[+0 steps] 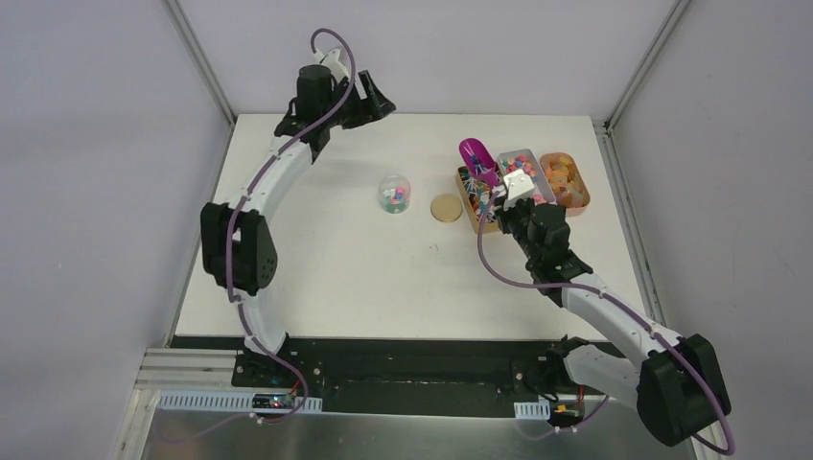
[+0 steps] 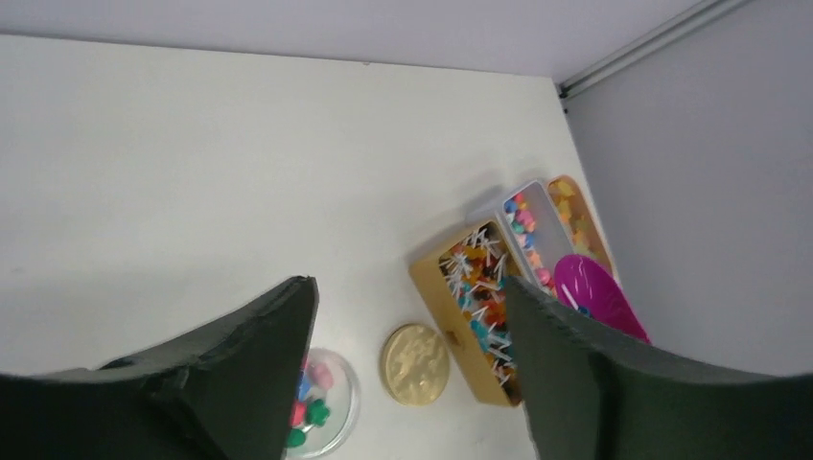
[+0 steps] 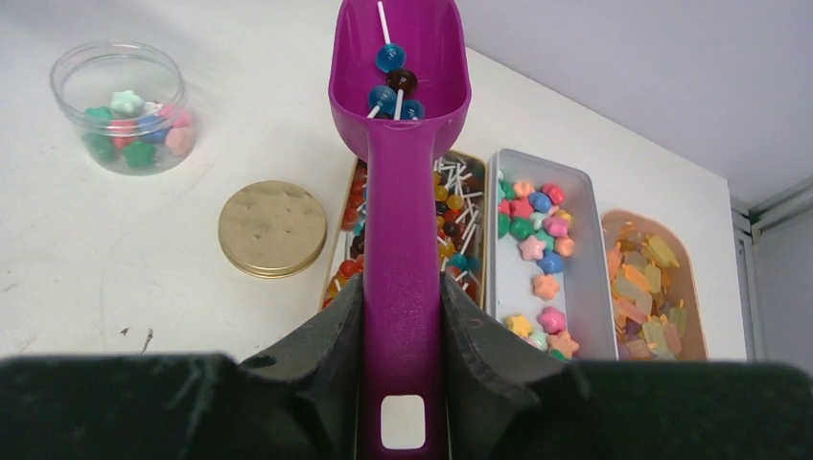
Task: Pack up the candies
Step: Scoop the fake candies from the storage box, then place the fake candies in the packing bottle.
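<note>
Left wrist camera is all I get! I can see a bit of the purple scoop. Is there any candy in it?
Observer: Yes. The right wrist view shows a few little lollipops in the purple scoop, blue and dark ones on white sticks.
Operator: Who's holding it?
Observer: The right gripper is holding it, shut on its handle.
Operator: And where is my arm?
Observer: In the top view, the left gripper hangs near the far edge of the table. It is beyond the jar and not touching it.
</note>
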Robot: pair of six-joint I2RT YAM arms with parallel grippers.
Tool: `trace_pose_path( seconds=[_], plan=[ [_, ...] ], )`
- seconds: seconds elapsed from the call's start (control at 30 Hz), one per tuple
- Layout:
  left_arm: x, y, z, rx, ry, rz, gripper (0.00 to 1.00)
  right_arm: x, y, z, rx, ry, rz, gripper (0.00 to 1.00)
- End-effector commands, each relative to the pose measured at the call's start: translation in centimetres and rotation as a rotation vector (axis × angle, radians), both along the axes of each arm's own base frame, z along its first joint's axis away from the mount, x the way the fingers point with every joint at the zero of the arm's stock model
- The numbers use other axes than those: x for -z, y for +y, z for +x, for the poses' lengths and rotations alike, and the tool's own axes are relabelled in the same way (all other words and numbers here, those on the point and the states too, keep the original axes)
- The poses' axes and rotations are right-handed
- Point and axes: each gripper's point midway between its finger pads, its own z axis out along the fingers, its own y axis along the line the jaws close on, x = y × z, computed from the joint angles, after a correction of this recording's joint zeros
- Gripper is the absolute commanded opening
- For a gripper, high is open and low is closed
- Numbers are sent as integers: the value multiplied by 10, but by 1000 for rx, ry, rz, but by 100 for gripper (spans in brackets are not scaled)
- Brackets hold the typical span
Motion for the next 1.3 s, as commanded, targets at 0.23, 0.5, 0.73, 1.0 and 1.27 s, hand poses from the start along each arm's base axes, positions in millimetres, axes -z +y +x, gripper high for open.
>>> trace_pose_path(
  seconds=[0.23,0.5,0.73,1.0,1.27],
  plan=[
    [-19,51,-99,-59,-30,229,99,-31,54,-4,-177,-9,-119,0],
    [-9,109,-172,-209,-87,357,99,-27,81,-6,-268,56,-234,0],
    [-28,172,-220,-488,-255,397,99,-22,96,-5,-304,104,-315,0],
    [-57,186,-246,-556,-366,348,99,-15,114,-5,-336,145,-380,0],
    [-64,189,-253,-565,-389,334,99,-10,125,0,-346,177,-433,0]
  ],
)
